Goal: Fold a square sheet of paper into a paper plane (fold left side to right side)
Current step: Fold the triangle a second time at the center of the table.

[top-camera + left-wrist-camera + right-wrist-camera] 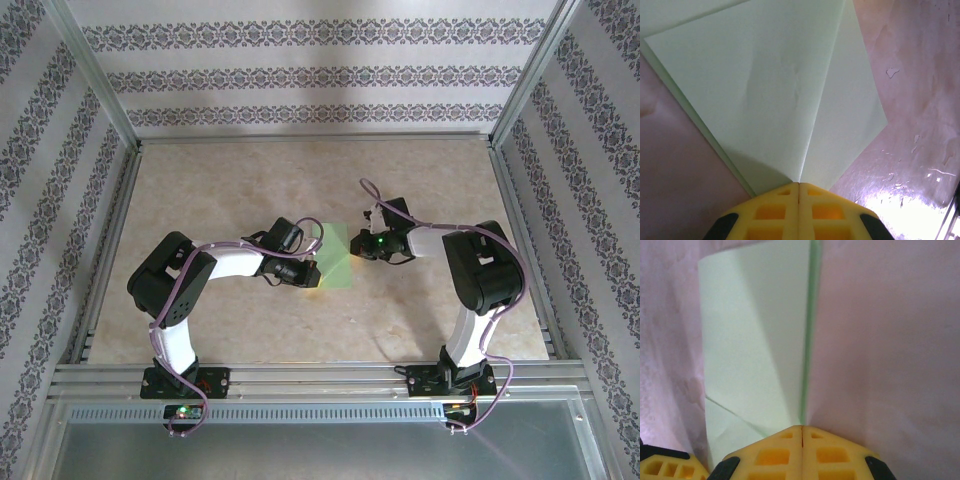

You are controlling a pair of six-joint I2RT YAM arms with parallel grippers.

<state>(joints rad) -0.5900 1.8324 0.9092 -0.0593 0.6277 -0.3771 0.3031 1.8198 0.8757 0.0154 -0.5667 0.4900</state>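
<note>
Left gripper [799, 185]: jaws together, tips at paper's [338, 255] point.
Right gripper [802, 429]: jaws together, beside long crease.
Done: one corner flap folded in.
Remaining: probably narrowing folds; no dart yet.

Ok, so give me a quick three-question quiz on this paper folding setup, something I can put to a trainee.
1. True or false: the left gripper and the right gripper both have their fingers closed together.
2. Multiple choice: the paper is A) light green, B) white, C) blue.
3. Short answer: in the top view, where does the paper lie in relation to the two grippers?

Key
1. True.
2. A.
3. Between them, on the table, with one gripper at each side of it.
</note>
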